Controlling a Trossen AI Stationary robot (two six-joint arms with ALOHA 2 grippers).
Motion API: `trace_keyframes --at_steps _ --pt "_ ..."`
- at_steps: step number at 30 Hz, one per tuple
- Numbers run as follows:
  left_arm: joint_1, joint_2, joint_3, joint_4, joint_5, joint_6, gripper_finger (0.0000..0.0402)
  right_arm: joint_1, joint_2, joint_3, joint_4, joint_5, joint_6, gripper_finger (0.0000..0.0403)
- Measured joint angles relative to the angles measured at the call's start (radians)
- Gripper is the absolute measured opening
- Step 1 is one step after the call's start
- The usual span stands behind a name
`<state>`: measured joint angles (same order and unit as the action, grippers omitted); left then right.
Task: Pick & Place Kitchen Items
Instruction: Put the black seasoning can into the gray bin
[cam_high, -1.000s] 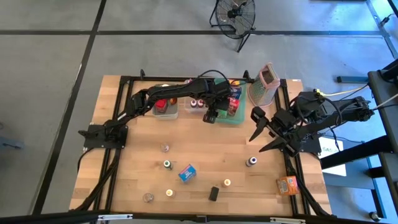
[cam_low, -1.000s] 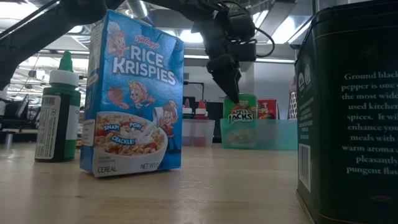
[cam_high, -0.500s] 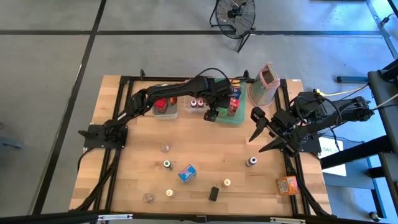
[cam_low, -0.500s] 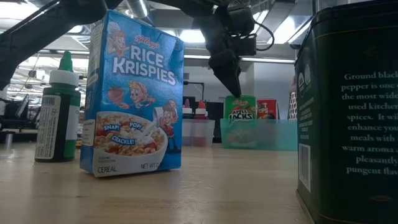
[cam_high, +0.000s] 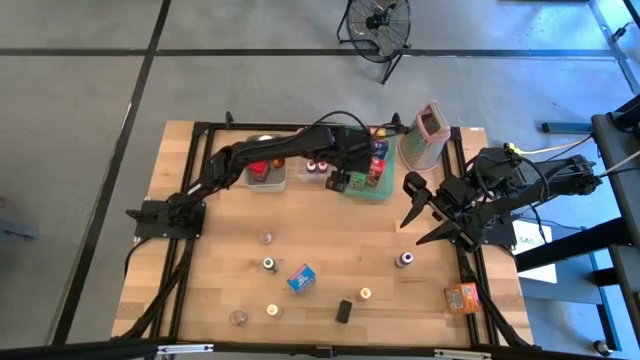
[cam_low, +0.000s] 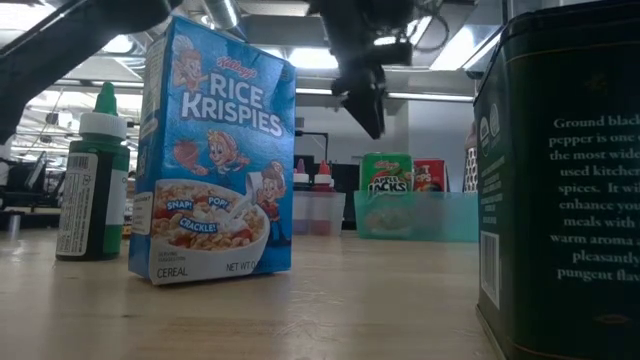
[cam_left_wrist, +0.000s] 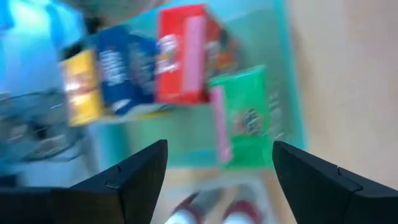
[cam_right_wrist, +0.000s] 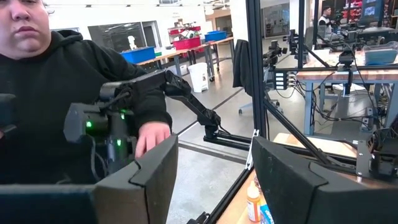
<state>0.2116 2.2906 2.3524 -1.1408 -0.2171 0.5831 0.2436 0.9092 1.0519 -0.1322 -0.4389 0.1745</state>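
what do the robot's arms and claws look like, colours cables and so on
Both arms are dark, near-black, jointed links with thin black cables looping along them. The left claw ends in two flat, angular black fingers with straight bevelled edges. The right claw has the same long, pointed black fingers, and pale cables run off behind that arm. No markings show on either.
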Motion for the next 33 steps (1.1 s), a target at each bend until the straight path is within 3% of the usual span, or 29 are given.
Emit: trace_keyframes --at_steps 4,6,14,22,33 --pt "-0.032 -0.062 0.003 -0.062 -0.181 -0.011 0.0286 0.0 0.0 0.0 0.001 0.0 0.0 0.0208" --pt "-0.04 -0.112 0.003 -0.142 -0.198 -0.056 0.0286 0.0 0.0 0.0 0.0 0.0 0.0 0.0208" --pt "-0.077 -0.37 0.003 -0.399 -0.122 -0.445 0.0286 0.0 0.0 0.0 -0.037 0.0 0.023 0.0208" --pt "-0.155 -0.61 0.003 -0.431 -0.078 -0.775 0.0286 0.0 0.0 0.0 -0.173 0.0 0.076 0.0208" --pt "-0.256 -0.791 0.003 -0.431 -0.022 -0.93 0.0286 0.001 0.0 0.0 -0.233 -0.007 0.072 0.0208"
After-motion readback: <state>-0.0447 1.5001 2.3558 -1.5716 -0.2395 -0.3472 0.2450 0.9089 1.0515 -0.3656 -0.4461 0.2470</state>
